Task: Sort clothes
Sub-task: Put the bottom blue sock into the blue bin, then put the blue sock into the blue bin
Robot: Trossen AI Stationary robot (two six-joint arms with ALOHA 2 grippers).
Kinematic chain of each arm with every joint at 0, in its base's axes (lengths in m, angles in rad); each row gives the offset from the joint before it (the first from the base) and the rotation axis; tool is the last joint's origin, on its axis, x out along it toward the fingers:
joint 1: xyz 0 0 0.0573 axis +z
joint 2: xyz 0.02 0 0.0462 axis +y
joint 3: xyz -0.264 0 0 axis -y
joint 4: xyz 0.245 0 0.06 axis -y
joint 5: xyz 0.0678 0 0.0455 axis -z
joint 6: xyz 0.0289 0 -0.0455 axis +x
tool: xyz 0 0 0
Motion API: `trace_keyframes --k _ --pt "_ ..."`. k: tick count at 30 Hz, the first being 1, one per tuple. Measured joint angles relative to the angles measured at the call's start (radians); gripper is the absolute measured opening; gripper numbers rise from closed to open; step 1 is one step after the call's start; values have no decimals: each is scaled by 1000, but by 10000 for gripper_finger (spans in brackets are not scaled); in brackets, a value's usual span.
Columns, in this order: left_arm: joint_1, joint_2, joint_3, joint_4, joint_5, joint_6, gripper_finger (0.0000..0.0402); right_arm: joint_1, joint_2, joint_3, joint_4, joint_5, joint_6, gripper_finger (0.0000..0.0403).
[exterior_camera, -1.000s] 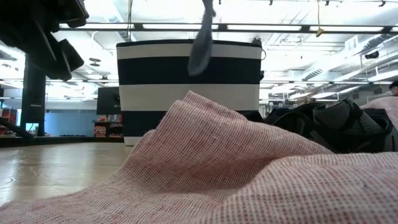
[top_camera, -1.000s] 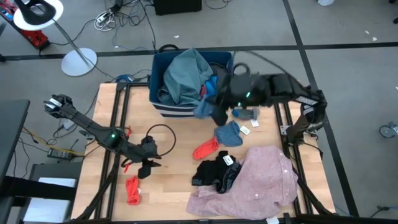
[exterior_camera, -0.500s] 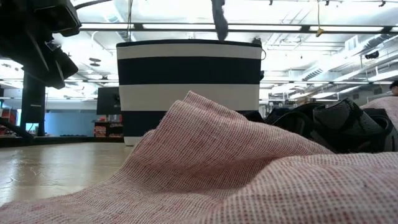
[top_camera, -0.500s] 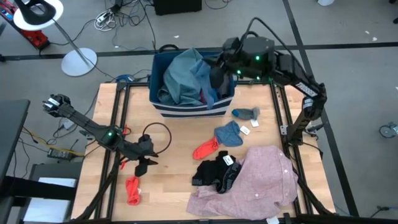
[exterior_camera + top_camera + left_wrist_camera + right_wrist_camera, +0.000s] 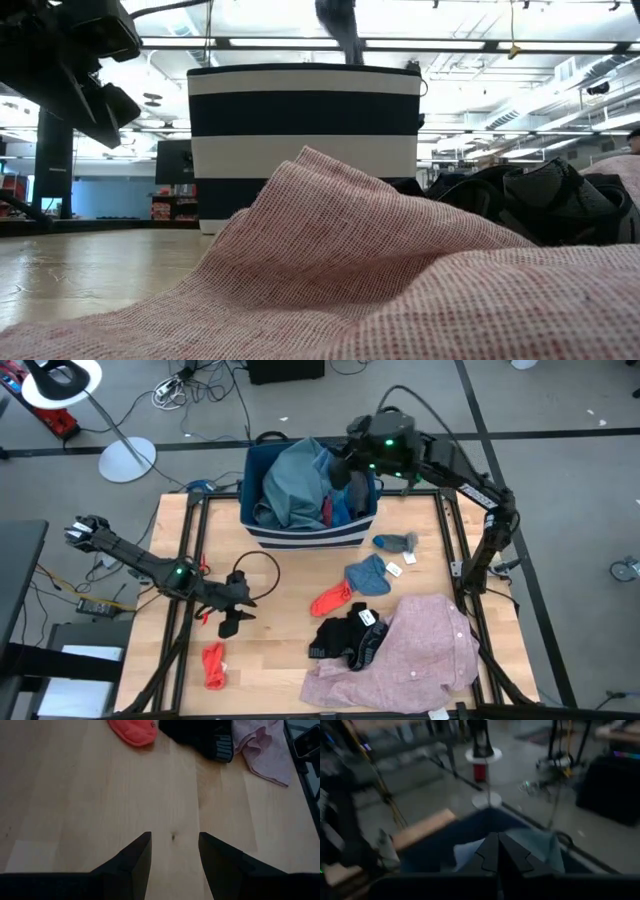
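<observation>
My right gripper (image 5: 345,463) hovers over the right part of the striped dark blue bin (image 5: 262,532), shut on a blue garment (image 5: 340,28) that dangles above the bin's rim. A teal-grey garment (image 5: 295,478) fills the bin. On the table lie a pink shirt (image 5: 410,655), a black piece (image 5: 343,638), a blue piece (image 5: 368,575), a small grey-blue piece (image 5: 397,543) and two red pieces (image 5: 330,600), (image 5: 213,665). My left gripper (image 5: 233,622) stands open low over bare wood at the table's left, nothing between its fingers (image 5: 135,862). My right gripper holds the blue garment by its upper end (image 5: 341,472), pinched between the shut fingers (image 5: 490,852). The gripper itself hides the exact place of contact. The garment hangs slack below the fingers, lifted clear of the table, over the bin's opening.
A black cable loop (image 5: 255,578) on my left arm stands out above the wood. Dark frame rails (image 5: 190,560) run along the table's left and right sides. Bare wood (image 5: 165,810) stretches between my left gripper and the clothes at the right.
My right gripper has swung from above the bin's near right edge toward the far side, carrying the blue garment, which stays hanging and now dangles above the bin rather than beside it.
</observation>
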Motion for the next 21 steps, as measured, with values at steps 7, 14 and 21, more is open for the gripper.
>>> trace_keyframes --k 7,14,21 --pt "83 -3 0 -24 63 78 168 -56 20 -171 -19 -2 40 8" --pt "161 -15 1 -19 107 131 168 -90 23 -304 -25 -59 130 47" --pt "197 -16 1 -36 126 152 168 -100 22 -360 -30 -101 182 121"
